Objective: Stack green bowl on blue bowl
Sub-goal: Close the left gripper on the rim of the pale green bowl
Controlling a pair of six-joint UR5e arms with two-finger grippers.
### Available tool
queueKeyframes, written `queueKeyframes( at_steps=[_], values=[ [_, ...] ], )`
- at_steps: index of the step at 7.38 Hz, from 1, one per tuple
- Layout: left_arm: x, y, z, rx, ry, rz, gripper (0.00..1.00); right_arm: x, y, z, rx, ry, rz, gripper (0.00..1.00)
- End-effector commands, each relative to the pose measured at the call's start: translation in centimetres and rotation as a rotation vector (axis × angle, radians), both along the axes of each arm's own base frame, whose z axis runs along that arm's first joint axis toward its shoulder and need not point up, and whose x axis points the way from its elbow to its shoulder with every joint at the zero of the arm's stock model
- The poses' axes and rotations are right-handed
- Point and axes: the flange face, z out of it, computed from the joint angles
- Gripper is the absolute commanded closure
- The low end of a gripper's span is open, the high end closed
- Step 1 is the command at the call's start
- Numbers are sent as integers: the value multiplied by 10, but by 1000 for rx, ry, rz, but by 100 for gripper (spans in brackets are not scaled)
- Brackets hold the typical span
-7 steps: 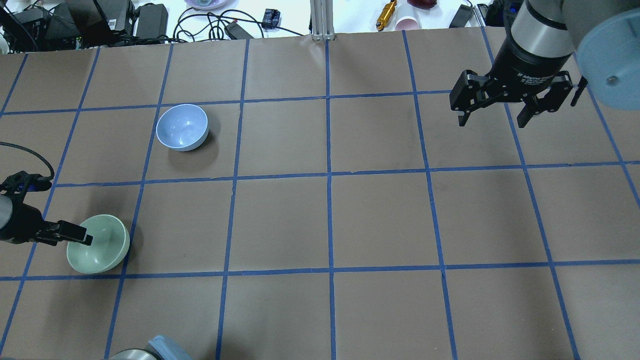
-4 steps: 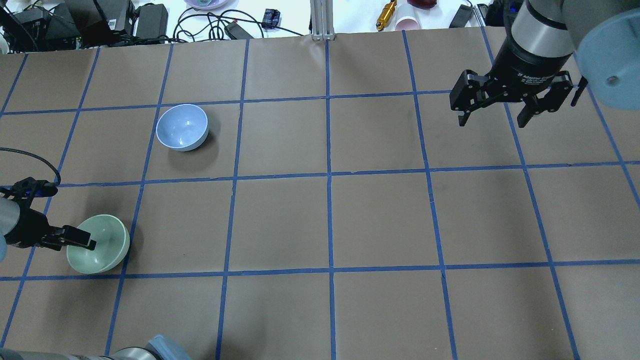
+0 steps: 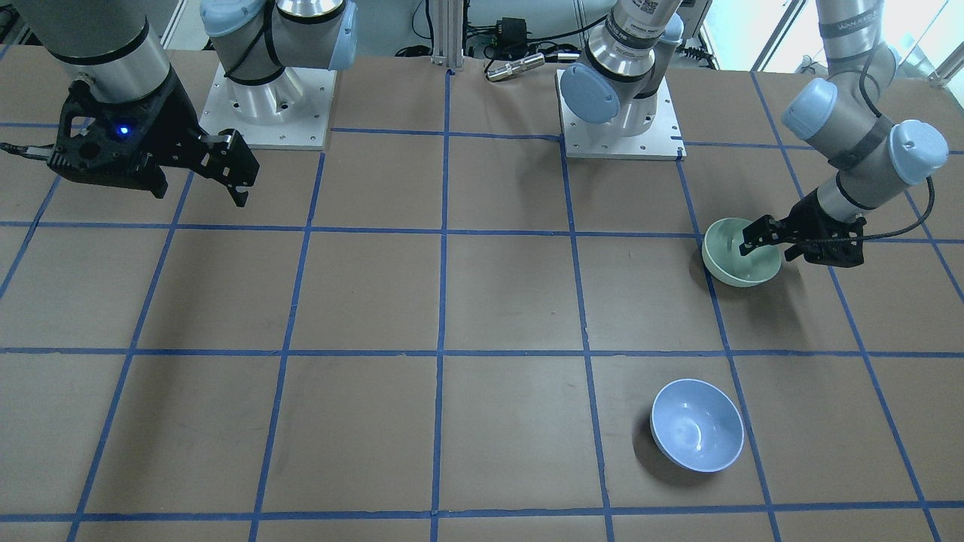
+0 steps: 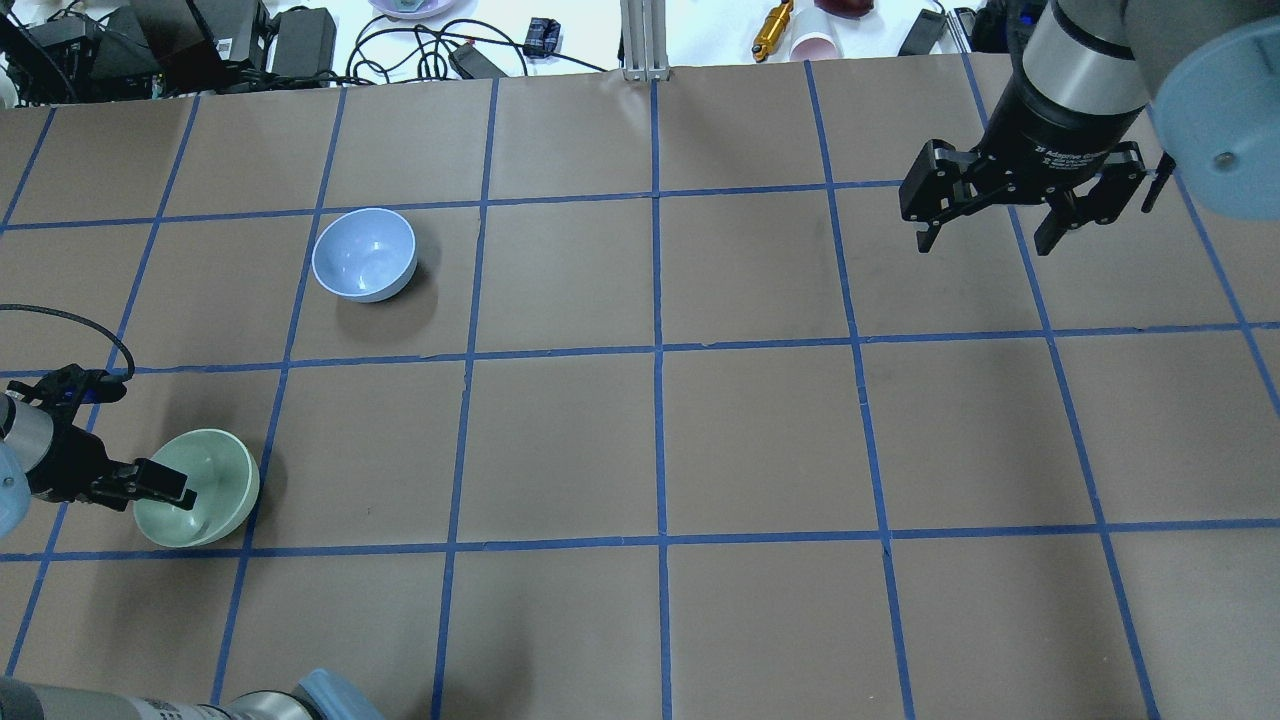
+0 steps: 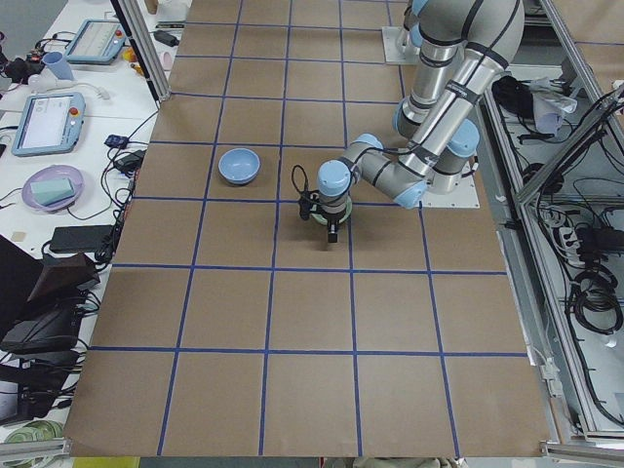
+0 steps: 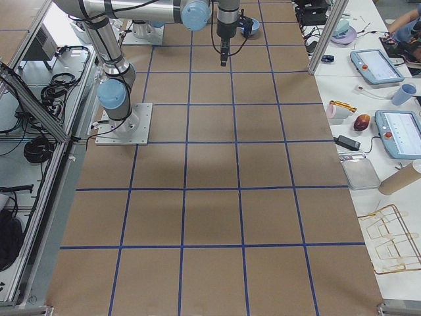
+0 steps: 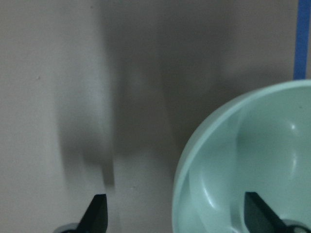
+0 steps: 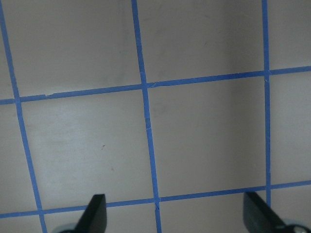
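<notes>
The pale green bowl stands upright on the brown table at the near left; it also shows in the front view. My left gripper is open and straddles its rim: in the left wrist view one fingertip is inside the green bowl and the other is outside on the paper. The light blue bowl stands empty about one grid square farther back, and shows in the front view too. My right gripper is open and empty, high over the far right of the table.
The table is covered in brown paper with a blue tape grid. Cables, power bricks and small items lie beyond the far edge. The arm bases stand at the robot's side of the table.
My left gripper has come down and shifted slightly over the green bowl's rim, one finger reaching deeper inside. The bowls and the right arm have not moved.
</notes>
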Motion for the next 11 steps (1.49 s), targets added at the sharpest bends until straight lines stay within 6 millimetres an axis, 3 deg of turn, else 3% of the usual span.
queueKeyframes(
  at_steps=[1,3,7,10,11],
  values=[
    [-1,-1,-3,2,6,5,6,0,0,0,0,0,0,0],
    [-1,-1,-5,4,10,5,17,0,0,0,0,0,0,0],
    [-2,-3,-7,-9,29,12,69,0,0,0,0,0,0,0],
    [-3,-3,-8,-11,34,11,95,0,0,0,0,-2,0,0],
    [-3,-3,-7,-12,33,10,96,0,0,-1,1,0,0,0]
  ],
)
